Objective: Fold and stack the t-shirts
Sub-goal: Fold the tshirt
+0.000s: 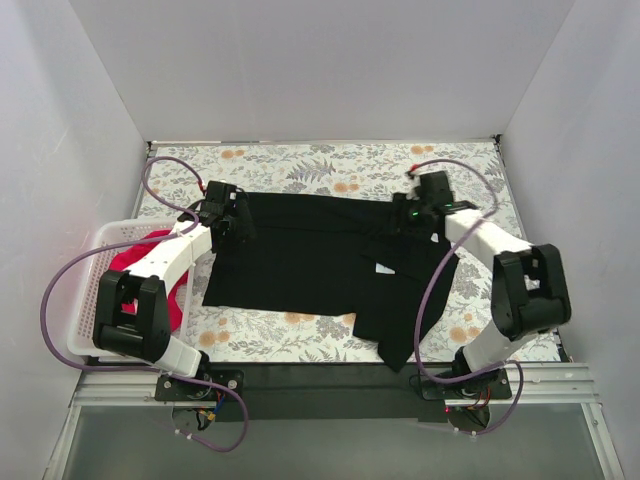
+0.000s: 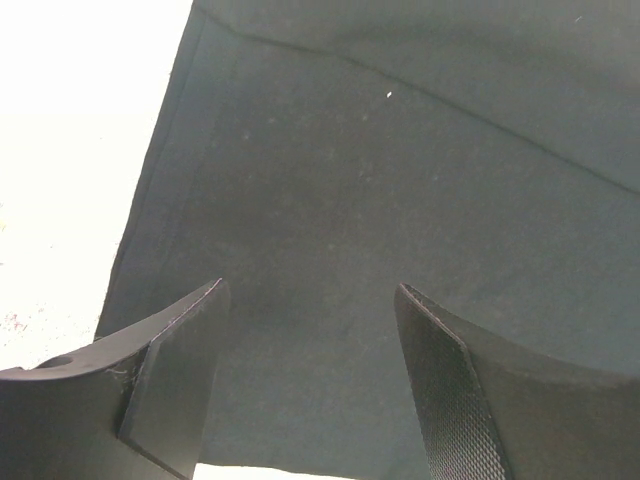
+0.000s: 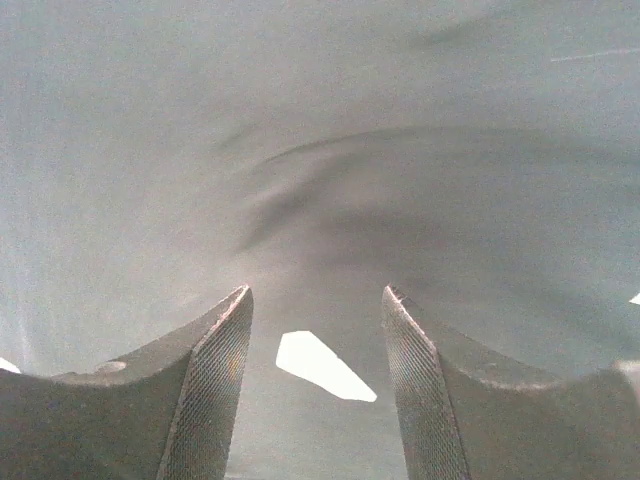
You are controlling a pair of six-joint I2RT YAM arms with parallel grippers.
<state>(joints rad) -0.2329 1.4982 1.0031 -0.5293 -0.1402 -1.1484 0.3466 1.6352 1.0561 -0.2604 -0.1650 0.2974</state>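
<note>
**Top external view: black shirt spread between two open grippers**

The plain black cloth short-sleeved t-shirt [image 1: 300, 260] lies spread over the middle of the table. Its left part is flat. Its right part is rumpled, with a flap reaching down toward the near edge. A small white neck label [image 1: 383, 268] shows on the right half.

The bright red-pink cloth t-shirt [image 1: 133, 262] sits bunched in the white plastic lattice basket [image 1: 82, 318] at the table's left side, well apart from the black one.

The left gripper [image 1: 228, 215] is over the black shirt's far-left corner. In the left wrist view its fingers [image 2: 180, 380] stand spread apart. Dark cloth with a hem line fills the space between and beyond them, and nothing is pinched.

The right gripper [image 1: 415, 212] is over the shirt's right part. The right wrist view shows its ridged fingers [image 3: 215, 390] likewise parted and released, above softly creased cloth. A small bright patch [image 3: 322, 366] shows low between the fingers. What it is cannot be told.

Under everything is the floral-patterned table cover [image 1: 330, 165], with white walls on three sides. A purple cable [image 1: 60, 290] loops from each arm.
</note>
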